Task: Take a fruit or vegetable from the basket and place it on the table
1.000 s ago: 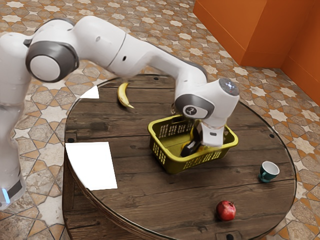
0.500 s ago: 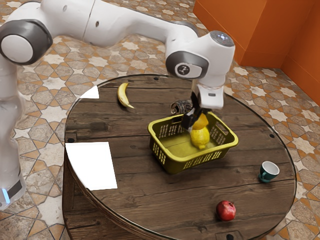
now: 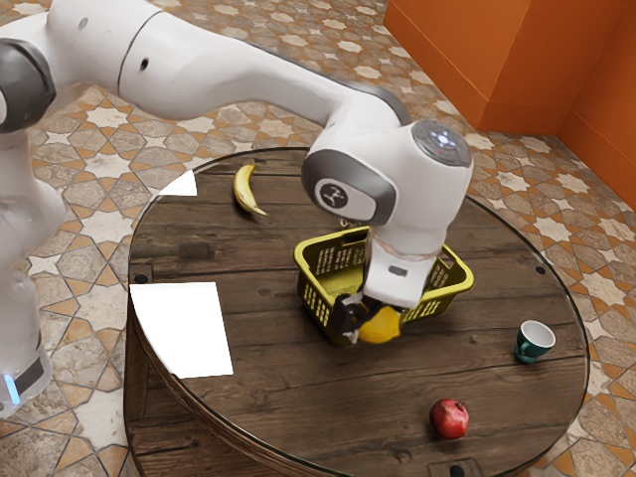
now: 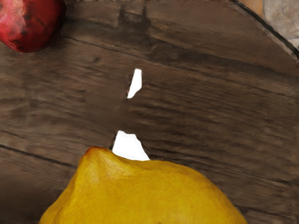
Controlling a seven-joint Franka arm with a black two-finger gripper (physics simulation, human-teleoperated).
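My black gripper (image 3: 368,320) is shut on a yellow lemon (image 3: 382,326), over the near long side of the yellow-green basket (image 3: 314,290). The hand and lemon cover part of the basket's near wall and much of its inside. A large part of the same lemon (image 4: 145,193) shows in the wrist view, with brown wooden table (image 4: 205,107) beyond it. Whether the lemon touches the tabletop (image 3: 288,397) I cannot tell.
A red pomegranate (image 3: 449,418) lies near the table's near edge, also in the wrist view as a red fruit (image 4: 30,23). A green cup (image 3: 535,341) stands toward the exterior view's right. Beyond the basket lies a banana (image 3: 245,189); a white patch (image 3: 184,330) is at the left.
From down in the basket, my hand rose with a yellow fruit, then came across the basket to its near side and lower. The yellow fruit left inside is now hidden behind the hand.
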